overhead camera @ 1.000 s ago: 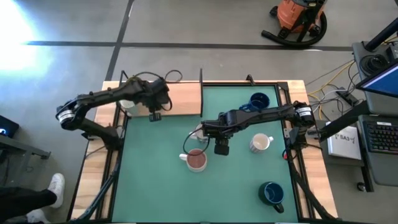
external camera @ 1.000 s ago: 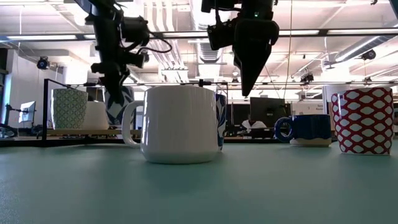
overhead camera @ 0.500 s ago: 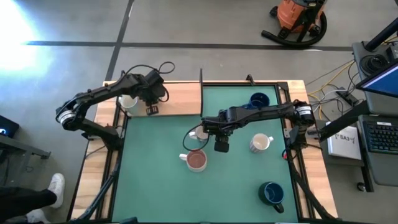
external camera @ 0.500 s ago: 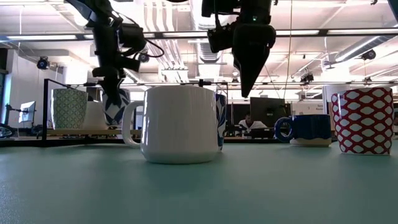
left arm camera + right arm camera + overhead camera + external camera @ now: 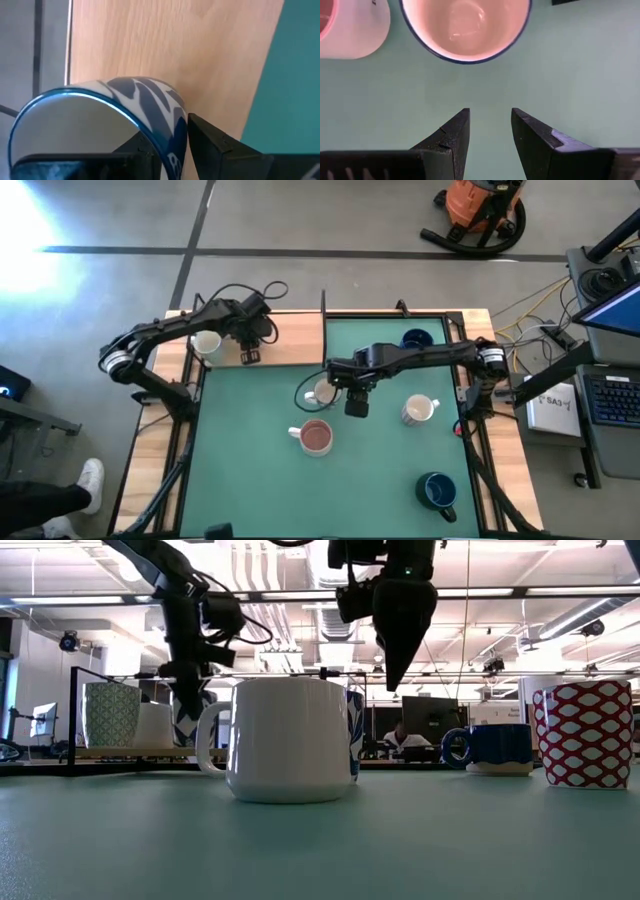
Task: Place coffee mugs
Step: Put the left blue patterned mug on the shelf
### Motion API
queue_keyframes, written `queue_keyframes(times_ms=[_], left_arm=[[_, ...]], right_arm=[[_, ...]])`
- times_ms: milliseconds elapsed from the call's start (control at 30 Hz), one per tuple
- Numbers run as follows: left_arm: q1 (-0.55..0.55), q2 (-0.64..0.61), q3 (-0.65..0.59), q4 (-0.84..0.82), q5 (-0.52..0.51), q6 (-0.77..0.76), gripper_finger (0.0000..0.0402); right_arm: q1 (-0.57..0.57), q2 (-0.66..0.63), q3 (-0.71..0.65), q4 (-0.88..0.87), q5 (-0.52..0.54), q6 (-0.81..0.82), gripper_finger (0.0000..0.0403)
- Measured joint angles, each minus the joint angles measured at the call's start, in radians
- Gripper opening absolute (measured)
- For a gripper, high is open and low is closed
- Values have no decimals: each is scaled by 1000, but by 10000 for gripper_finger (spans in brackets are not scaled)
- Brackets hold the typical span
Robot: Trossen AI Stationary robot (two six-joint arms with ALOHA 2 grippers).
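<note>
Over the wooden board (image 5: pixel 285 338): a blue-patterned mug (image 5: pixel 125 120) is being pinched by the left gripper (image 5: pixel 248 352).
Right gripper (image 5: pixel 490 132): fingers being held slightly apart above the green mat (image 5: pixel 250 480), near a blue-rimmed mug (image 5: pixel 465 27).

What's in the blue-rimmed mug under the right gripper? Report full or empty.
Empty: the right wrist view looks into the blue-rimmed mug and shows bare glazed bottom, no liquid.

We see a blue-and-white patterned mug (image 5: pixel 125 120) held upright over the wooden board, near a cream mug (image 5: pixel 207 344) standing on it. On the green mat stand a blue-rimmed mug (image 5: pixel 465 27), a white one with a pinkish-red inside (image 5: pixel 316 437), a white mug (image 5: pixel 418 411) and two navy mugs — one far (image 5: pixel 415 340), one near (image 5: pixel 437 491).
</note>
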Motion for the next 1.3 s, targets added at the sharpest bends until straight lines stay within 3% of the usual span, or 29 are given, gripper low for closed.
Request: queue_keyframes(times_ms=[533, 1300], left_arm=[[81, 30, 61, 50, -4, 97, 67], [121, 182, 224, -137, -47, 65, 67]], right_arm=[[-80, -17, 0, 3, 34, -81, 134], [-167, -16, 0, 8, 33, -160, 134]])
